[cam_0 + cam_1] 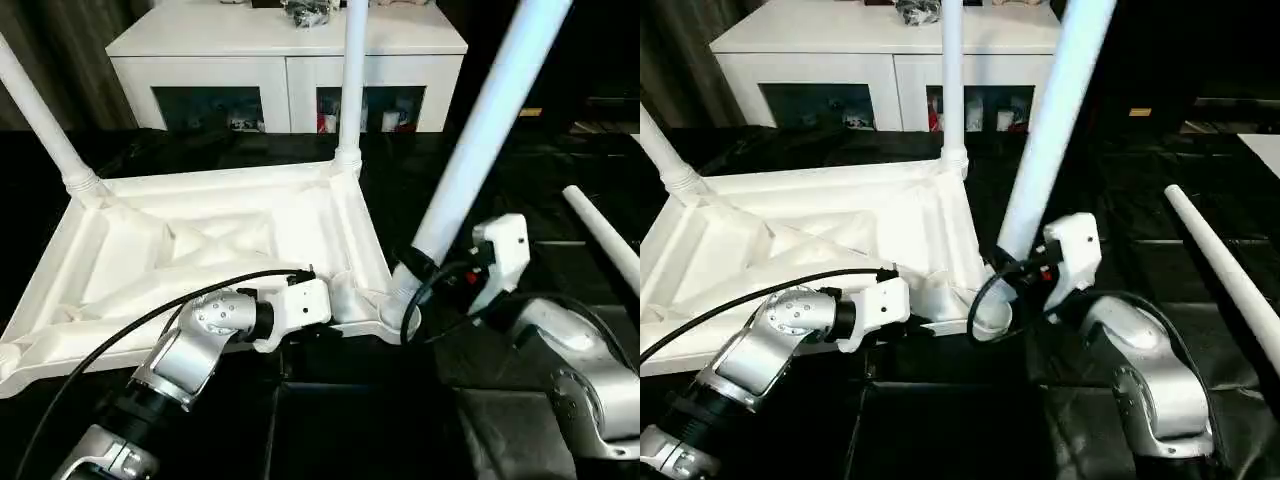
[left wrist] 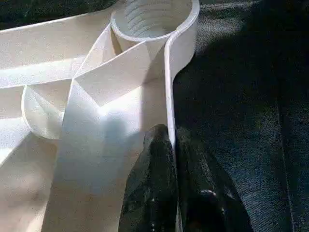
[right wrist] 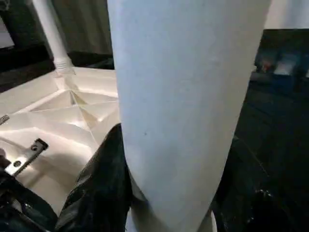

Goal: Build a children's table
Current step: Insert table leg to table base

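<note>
Pinching the tabletop [image 2: 96, 125] rim, left pincer [image 2: 171, 145] was clenched; right pincer [image 3: 169, 193] grasped a leg [image 3: 188, 96] tilted over the corner socket [image 2: 149, 19].

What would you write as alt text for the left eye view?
The robot's right hand holds a tilted white leg at the near right corner socket of the upside-down white tabletop, while its left hand grips the tabletop's near rim. Two legs stand in the far corners; a fourth leg lies to the right.
</note>
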Controlling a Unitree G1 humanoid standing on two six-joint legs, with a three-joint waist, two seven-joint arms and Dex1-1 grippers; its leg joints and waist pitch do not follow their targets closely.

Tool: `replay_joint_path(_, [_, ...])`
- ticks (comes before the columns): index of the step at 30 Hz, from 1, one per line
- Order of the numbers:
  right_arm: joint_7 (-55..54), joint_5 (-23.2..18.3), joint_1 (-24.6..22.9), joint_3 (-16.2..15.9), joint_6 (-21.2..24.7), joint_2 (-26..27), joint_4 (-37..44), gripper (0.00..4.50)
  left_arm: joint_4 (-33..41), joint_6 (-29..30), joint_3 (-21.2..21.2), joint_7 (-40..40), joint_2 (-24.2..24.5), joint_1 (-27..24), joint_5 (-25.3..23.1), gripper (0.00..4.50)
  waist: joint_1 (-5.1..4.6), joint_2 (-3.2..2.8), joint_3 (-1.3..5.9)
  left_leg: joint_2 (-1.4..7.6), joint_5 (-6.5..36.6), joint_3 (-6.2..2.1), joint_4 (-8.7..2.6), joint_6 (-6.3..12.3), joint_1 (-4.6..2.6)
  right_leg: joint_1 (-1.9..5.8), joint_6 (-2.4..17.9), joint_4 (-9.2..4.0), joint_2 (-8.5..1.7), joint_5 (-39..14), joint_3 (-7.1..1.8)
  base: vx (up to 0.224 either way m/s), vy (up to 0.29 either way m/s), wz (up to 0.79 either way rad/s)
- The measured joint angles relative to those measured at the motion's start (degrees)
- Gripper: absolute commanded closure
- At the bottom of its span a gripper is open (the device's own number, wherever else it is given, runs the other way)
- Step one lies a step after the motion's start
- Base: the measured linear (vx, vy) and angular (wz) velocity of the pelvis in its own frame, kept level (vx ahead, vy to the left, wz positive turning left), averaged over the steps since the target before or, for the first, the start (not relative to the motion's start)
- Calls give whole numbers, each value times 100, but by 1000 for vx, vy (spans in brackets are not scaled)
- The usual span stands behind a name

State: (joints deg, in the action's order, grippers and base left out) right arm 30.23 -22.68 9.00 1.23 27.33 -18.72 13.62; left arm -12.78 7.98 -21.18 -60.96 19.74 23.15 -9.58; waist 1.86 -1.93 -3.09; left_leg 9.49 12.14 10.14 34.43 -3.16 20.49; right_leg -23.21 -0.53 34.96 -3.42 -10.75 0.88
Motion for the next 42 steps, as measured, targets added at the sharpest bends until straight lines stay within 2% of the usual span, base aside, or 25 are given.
replay_joint_path(11, [96, 9, 186, -235, 265, 8, -397, 263, -304, 87, 6, 118, -93, 243, 38, 450, -3, 17, -11, -2, 0, 0, 1, 0, 0, -5, 1, 0, 0, 1, -3, 0, 0, 0])
replay_joint_path(17, [144, 60, 323, -351, 369, -24, -553, 263, -355, 163, 5, 126, -117, 339, 41, 450, -1, 48, -30, -2, 0, 0, 1, 0, 2, -4, 27, -1, 0, 16, -2, 0, 0, 0])
replay_joint_path(26, [202, 208, 725, -514, 416, -60, -992, 264, -399, 163, 5, 140, -73, 382, 48, 450, -24, 81, -50, -1, 0, 0, 1, 0, 0, -3, 30, 0, 0, 18, -2, 0, 0, 0])
replay_joint_path(32, [275, 172, 810, -473, 537, -45, -1083, 264, -399, 163, 5, 146, -70, 384, 49, 450, -28, 92, -52, -1, 0, 0, 0, 0, 0, -2, 27, 0, 0, 16, -2, 0, 0, 0])
replay_joint_path(37, [273, -29, 780, -272, 579, 80, -1251, 264, -399, 163, 4, 144, -72, 384, 50, 450, -26, 93, -50, -1, 0, 0, 0, 0, -2, -1, 29, 0, 0, 18, -2, 0, 0, 0])
replay_joint_path(42, [271, -162, 613, -70, 436, 188, -1268, 264, -401, 164, 0, 136, -77, 386, 51, 450, -14, 97, -46, -1, 0, 0, -2, -1, -4, 0, 28, -1, 0, 17, -2, 0, 0, 0])
